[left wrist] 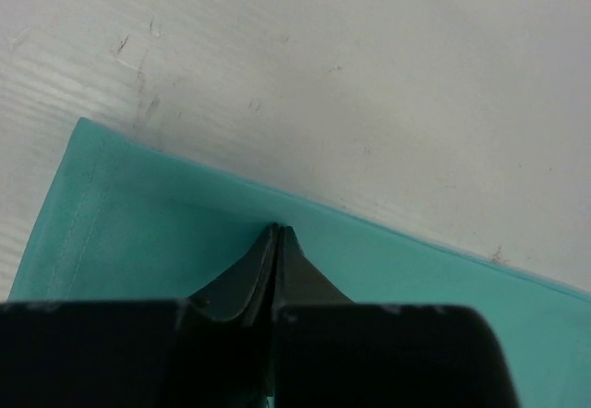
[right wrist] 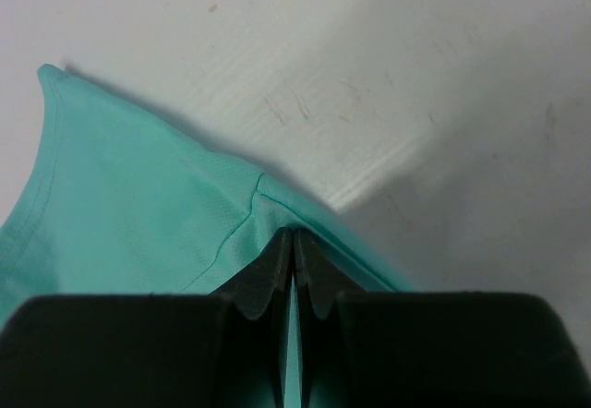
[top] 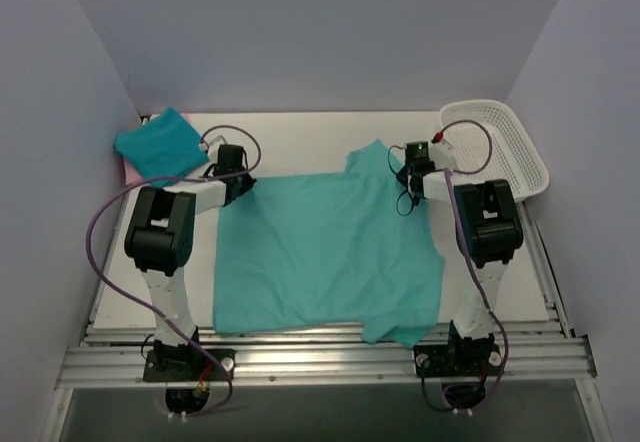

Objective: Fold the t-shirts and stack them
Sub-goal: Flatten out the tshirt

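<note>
now the spread t-shirt (top: 330,252), teal, lies flat and open across the middle of the white desk (top: 300,142), its near edge reaching the metal rail (top: 320,354) at the front and one sleeve drooping over that rail on the right. the left arm (top: 160,227) reaches to the shirt's far left corner. in the left wrist view the left jaws are pressed together right at the straight far edge of the spread t-shirt (left wrist: 166,233), pinching the cloth where it meets bare desk (left wrist: 369,76). the right arm (top: 487,222) reaches to the far right part of the shirt, by the sleeve that points away from the bases. in the right wrist view the right jaws are clamped on the spread t-shirt (right wrist: 138,214) beside a seam, a thin strip of teal showing between the two black fingers (right wrist: 263,283).

a folded t-shirt (top: 160,144), slightly bluer, sits at the desk's far left corner, well apart from the spread one, and it rests on a pink t-shirt (top: 130,170) of which only a sliver shows. a white mesh basket (top: 500,147) stands at the far right corner, just beyond the right arm's wrist.
</note>
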`<state>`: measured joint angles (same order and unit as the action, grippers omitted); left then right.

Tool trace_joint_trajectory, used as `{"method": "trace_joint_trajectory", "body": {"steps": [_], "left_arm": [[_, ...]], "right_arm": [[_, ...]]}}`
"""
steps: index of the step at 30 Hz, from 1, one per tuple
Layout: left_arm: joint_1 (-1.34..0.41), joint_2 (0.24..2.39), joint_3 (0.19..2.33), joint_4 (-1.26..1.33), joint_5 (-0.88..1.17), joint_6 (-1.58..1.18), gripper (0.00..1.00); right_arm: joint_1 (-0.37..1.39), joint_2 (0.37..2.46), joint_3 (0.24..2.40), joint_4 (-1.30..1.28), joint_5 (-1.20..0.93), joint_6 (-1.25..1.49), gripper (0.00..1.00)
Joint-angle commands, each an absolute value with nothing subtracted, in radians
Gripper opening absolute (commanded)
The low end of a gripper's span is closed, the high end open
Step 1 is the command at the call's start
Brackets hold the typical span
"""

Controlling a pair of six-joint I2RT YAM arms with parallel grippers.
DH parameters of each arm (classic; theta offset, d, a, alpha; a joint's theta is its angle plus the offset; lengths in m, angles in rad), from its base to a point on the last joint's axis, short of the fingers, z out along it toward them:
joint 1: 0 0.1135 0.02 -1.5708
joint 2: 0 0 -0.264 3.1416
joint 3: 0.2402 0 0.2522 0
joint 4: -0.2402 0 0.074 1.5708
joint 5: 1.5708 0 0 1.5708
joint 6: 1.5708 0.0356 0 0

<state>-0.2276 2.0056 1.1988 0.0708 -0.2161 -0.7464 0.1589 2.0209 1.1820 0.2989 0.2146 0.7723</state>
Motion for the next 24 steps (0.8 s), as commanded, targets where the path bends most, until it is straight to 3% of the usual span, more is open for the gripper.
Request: {"method": "trace_joint_trajectory", "body": {"steps": [1,13,24], "left_arm": [[-0.210,2.055,1.285,0.066,-0.202,-0.729,0.02],[-0.184,2.273,1.672,-0.110,-0.183,-0.655,0.02],[-0.146,2.580,2.266,-0.330,-0.097,-0.604,0.02]], "right_arm": [[0.150,2.098,1.229,0.245,0.201,0.773,0.00],[0.130,2.273,1.547,0.174,0.163,0.762,0.00],[0.115,2.427,1.813,0.103,0.141,0.761,0.00]]}}
